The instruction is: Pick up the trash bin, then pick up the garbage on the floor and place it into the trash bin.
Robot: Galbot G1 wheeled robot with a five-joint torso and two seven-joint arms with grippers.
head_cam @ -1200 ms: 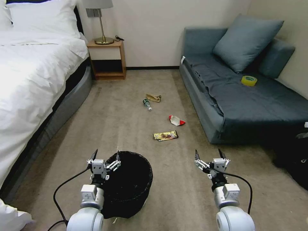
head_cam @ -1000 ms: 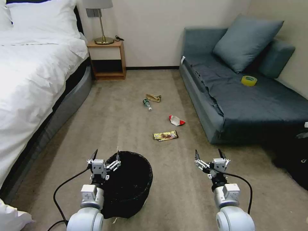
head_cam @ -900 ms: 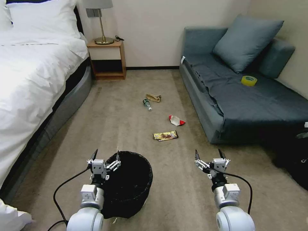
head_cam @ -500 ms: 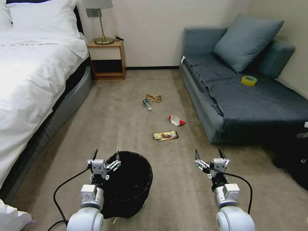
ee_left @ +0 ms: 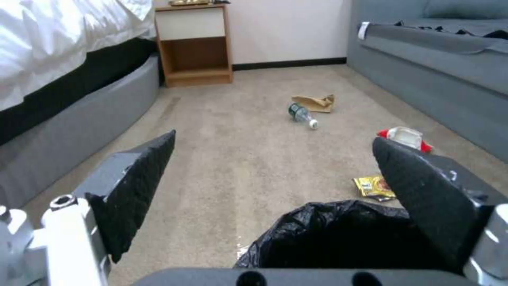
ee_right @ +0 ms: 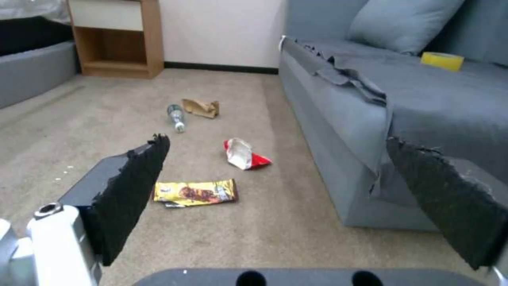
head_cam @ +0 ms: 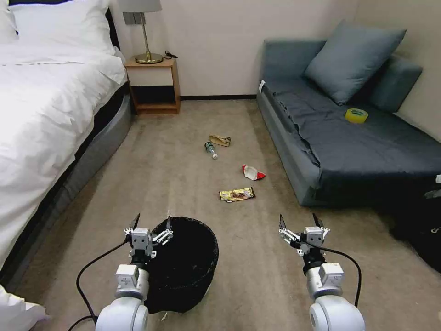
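The round black trash bin (head_cam: 188,262) with its black liner stands on the carpet close in front of me. My left gripper (head_cam: 151,221) hangs open over its near-left rim; the liner (ee_left: 339,234) shows between its fingers in the left wrist view. My right gripper (head_cam: 298,220) is open above bare carpet to the bin's right. The garbage lies farther ahead: a gold-brown snack wrapper (head_cam: 237,194) (ee_right: 195,192), a red-and-white wrapper (head_cam: 252,173) (ee_right: 244,154), a small clear bottle (head_cam: 210,149) (ee_left: 301,114) and a tan paper scrap (head_cam: 220,139) (ee_right: 201,107).
A white bed (head_cam: 41,119) runs along the left. A grey sofa (head_cam: 349,147) fills the right, with a yellow tape roll (head_cam: 356,115) on its seat. A wooden nightstand (head_cam: 154,85) with a lamp stands at the back wall. Something dark (head_cam: 420,230) sits at the right edge.
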